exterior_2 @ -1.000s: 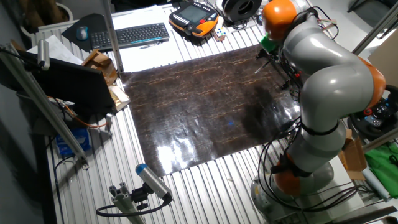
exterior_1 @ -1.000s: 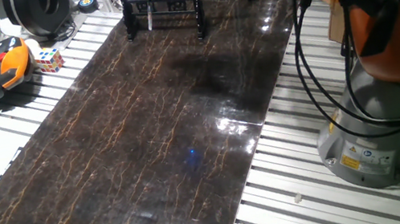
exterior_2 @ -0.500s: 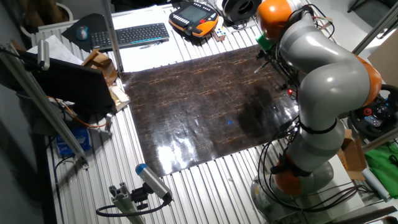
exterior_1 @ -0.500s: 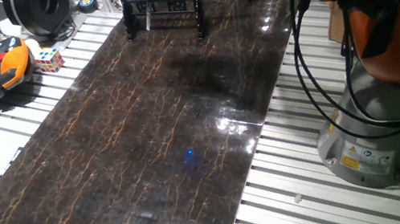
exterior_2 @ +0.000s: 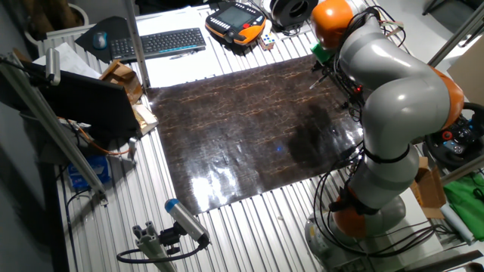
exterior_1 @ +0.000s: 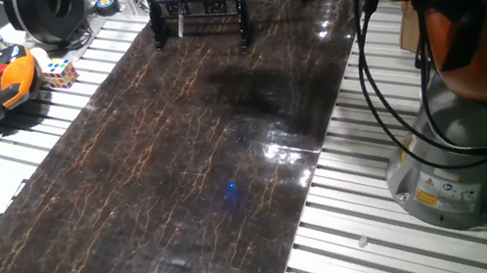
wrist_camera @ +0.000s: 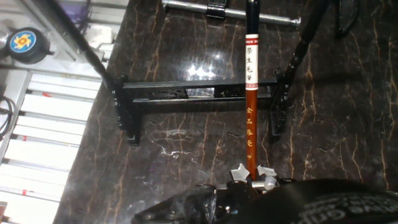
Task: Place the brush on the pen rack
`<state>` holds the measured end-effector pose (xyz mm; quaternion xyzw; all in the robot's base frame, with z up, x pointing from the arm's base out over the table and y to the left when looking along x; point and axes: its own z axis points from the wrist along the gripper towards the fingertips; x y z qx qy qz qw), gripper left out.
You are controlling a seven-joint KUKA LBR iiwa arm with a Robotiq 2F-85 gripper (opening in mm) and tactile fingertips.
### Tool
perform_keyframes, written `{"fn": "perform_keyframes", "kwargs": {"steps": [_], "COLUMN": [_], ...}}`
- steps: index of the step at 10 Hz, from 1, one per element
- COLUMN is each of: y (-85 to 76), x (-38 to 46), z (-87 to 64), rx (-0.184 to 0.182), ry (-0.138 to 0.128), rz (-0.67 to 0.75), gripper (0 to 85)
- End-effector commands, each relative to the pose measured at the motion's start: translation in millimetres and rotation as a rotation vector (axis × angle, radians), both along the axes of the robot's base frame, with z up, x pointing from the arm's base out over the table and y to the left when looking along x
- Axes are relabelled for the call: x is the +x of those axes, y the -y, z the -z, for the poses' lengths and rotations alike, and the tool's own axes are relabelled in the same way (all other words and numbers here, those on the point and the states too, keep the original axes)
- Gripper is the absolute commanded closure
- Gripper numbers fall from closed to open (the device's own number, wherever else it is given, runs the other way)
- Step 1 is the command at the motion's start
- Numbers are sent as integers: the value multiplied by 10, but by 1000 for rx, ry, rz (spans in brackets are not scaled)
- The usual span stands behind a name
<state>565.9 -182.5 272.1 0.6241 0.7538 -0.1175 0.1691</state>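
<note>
The hand (wrist_camera: 252, 176) is closed on the brush (wrist_camera: 250, 99), gripped at its lower end, so that the shaft is carried above the pen rack (wrist_camera: 199, 93) and across its crossbar. The rack is set near the far edge of the dark marbled surface (exterior_1: 179, 167), most of which lies open. Gold characters are printed down the shaft but cannot be read.

arm (exterior_2: 393, 83) leaned slightly further toward pen rack (exterior_1: 198, 10), nothing else moved
</note>
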Motion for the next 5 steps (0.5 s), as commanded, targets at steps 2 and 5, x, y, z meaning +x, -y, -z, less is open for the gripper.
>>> {"fn": "perform_keyframes", "kwargs": {"steps": [2, 5], "y": [3, 3], "x": [0, 0], "z": [0, 0], "rx": [17, 7], "ry": [-10, 1], "rz": [24, 15], "gripper": [840, 840]}}
